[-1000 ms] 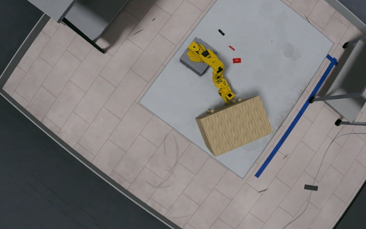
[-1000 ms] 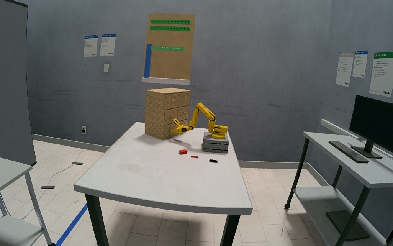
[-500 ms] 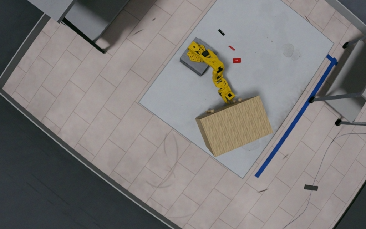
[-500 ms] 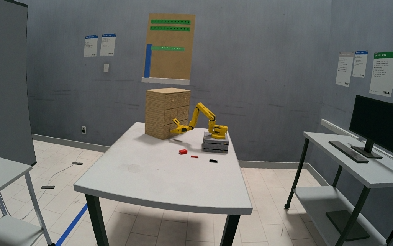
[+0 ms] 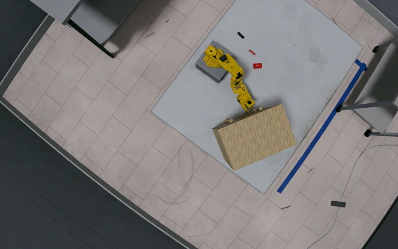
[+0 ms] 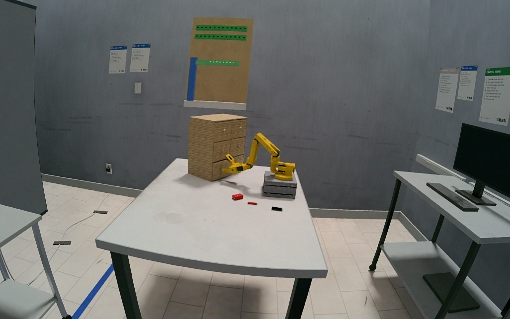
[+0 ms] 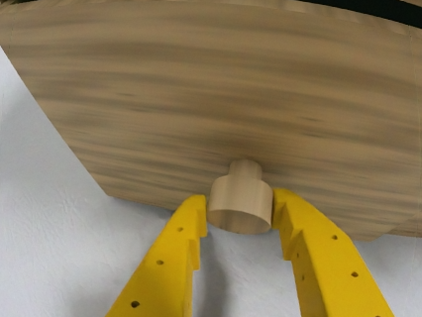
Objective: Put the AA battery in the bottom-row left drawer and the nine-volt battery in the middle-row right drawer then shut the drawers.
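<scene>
My gripper (image 5: 248,110) (image 6: 223,170) (image 7: 240,213) is shut on the round wooden knob (image 7: 241,195) of the bottom-row left drawer (image 7: 213,99) of the chest (image 5: 255,136) (image 6: 201,146). That drawer front stands slightly out from the chest. A thin red stick (image 5: 251,52) (image 6: 252,203), shaped like an AA battery, lies on the table. A red block (image 5: 257,65) (image 6: 237,196) with a small pale mark and a flat black piece (image 5: 241,35) (image 6: 276,208) lie on either side of it. I cannot tell for certain which is the nine-volt battery. The middle-row right drawer (image 6: 237,145) looks shut.
The arm's grey base block (image 5: 209,68) (image 6: 279,188) stands at the table's edge. Other drawer knobs (image 5: 229,120) (image 6: 224,129) stick out from the chest front near the wrist. The arm reaches across the table (image 5: 187,102) (image 6: 210,233) between base and chest.
</scene>
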`<state>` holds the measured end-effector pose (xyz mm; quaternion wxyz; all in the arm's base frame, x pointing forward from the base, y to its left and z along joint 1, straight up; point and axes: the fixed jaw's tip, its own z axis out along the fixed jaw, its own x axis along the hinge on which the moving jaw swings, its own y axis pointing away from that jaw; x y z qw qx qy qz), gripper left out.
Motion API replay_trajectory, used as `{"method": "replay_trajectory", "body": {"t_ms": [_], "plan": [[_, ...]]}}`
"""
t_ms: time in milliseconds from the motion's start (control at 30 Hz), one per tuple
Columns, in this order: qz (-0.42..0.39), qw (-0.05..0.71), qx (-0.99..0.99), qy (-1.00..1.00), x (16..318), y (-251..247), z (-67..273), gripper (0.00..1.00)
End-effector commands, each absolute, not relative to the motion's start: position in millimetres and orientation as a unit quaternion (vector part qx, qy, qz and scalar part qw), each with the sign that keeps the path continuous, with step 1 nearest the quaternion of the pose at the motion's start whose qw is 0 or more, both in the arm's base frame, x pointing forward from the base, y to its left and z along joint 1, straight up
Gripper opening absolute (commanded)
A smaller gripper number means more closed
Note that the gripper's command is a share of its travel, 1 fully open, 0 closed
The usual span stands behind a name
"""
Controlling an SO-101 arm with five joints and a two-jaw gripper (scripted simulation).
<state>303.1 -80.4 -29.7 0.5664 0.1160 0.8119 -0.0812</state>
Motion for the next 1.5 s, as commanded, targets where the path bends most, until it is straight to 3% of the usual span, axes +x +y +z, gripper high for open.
{"method": "replay_trajectory", "body": {"t_ms": [0,1467], "plan": [[-0.079,0.567,0.116,0.812,301.0,-78.6,-28.3,0.00],[-0.077,0.567,0.113,0.812,292.4,-73.8,-28.3,0.00]]}}
